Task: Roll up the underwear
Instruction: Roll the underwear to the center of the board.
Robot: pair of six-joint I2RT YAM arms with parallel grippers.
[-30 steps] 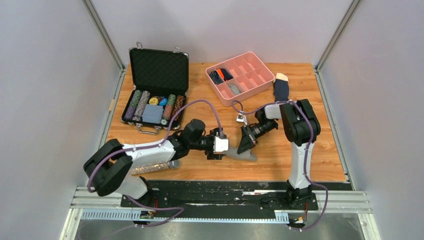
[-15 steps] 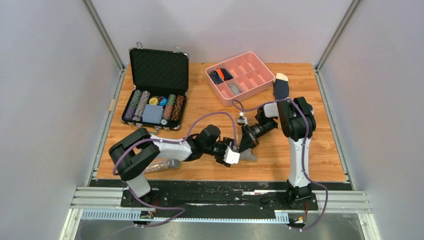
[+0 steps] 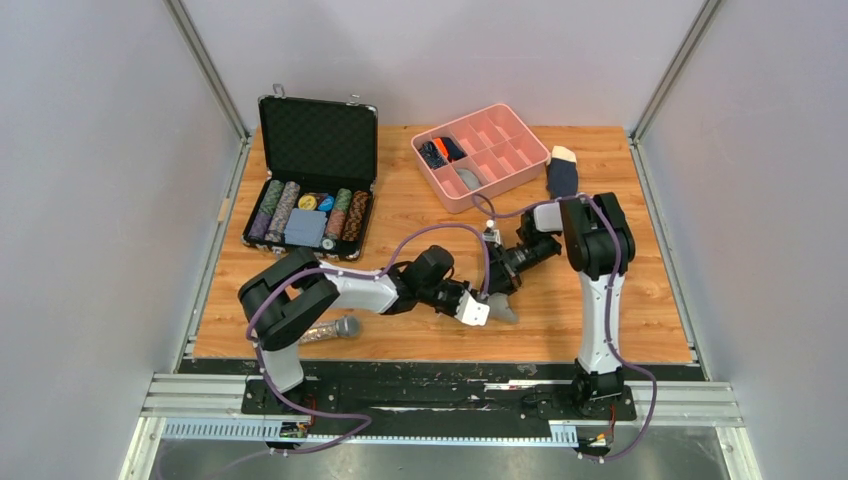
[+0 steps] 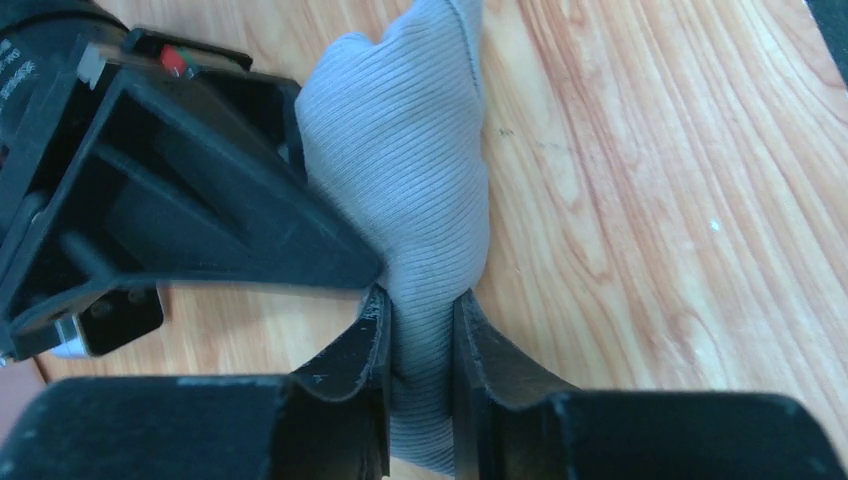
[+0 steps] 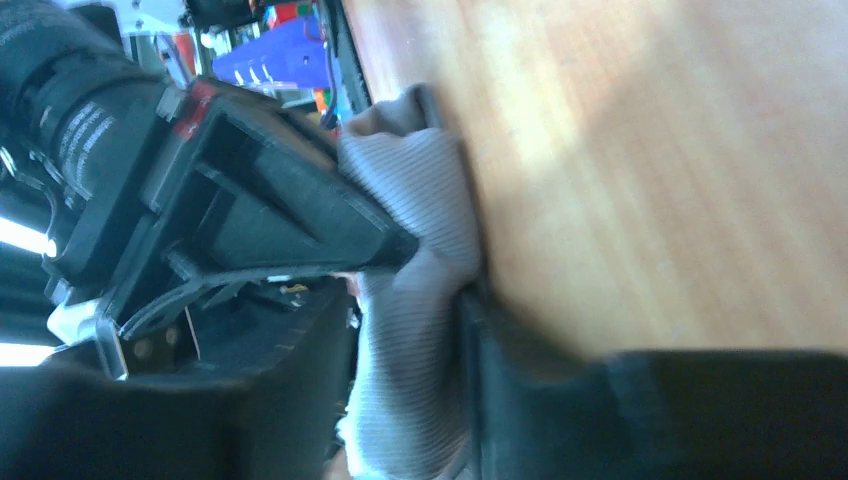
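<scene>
Low over the near middle of the bench (image 3: 620, 320), both arms met at one small bundle of cloth. The underwear (image 4: 410, 170) lay bunched into a thick gray ribbed wad on the wood, just right of centre and close to the near edge. No pale band showed on it from either wrist view. The left arm stretched far to the right across the boards. The left gripper (image 4: 420, 345) was narrowed onto the near end of the wad, its two dark fingers (image 4: 365, 340) squeezing the fabric into a thin waist between them. The right arm reached away from its base, then bent left and back down to the cloth. The right gripper (image 5: 410, 400) had the cloth filling the gap between its fingers, the fabric touching both sides, but it was opening around the underwear. The two grippers sat nearly against each other, each one's black housing crowding the other's wrist view.

Well apart from them, at the far left, an open black case (image 3: 315, 180) held rows of poker chips. A pink divided tray (image 3: 445, 185) stood at the far middle with some dark and gray items in its left compartments. A navy sock (image 3: 562, 178) with a tan toe lay just right of the tray. A glittery, microphone-like object (image 3: 330, 329) lay at the near left beside the left arm.
</scene>
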